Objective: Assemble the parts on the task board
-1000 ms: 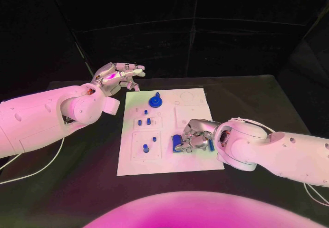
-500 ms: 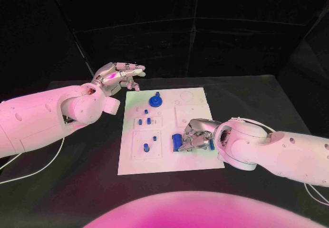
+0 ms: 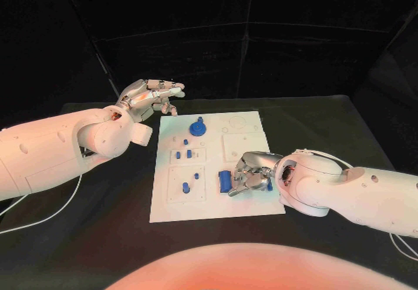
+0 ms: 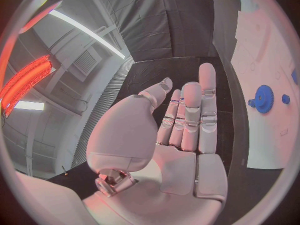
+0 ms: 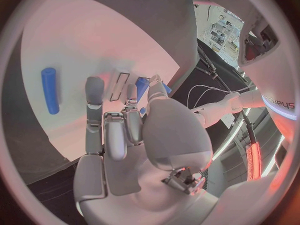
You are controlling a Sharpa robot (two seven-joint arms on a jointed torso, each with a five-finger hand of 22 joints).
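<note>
The white task board lies mid-table. A blue gear stands near its far edge, with small blue pegs in the left column. My right hand hovers low over the board's near right part, fingers curled. In the right wrist view its thumb and fingers hold nothing. A blue bar lies flat on the board beside the fingertips, also the blue bar. My left hand is raised off the board's far left corner, fingers straight and empty; the left hand faces the gear.
Black tabletop surrounds the board on all sides. Two more small blue pegs stand in the near left block of the board. A cable trails from my left arm over the table's left side.
My right hand has shifted a little, and the blue bar beside its fingertips lies more exposed. The left hand has not moved.
</note>
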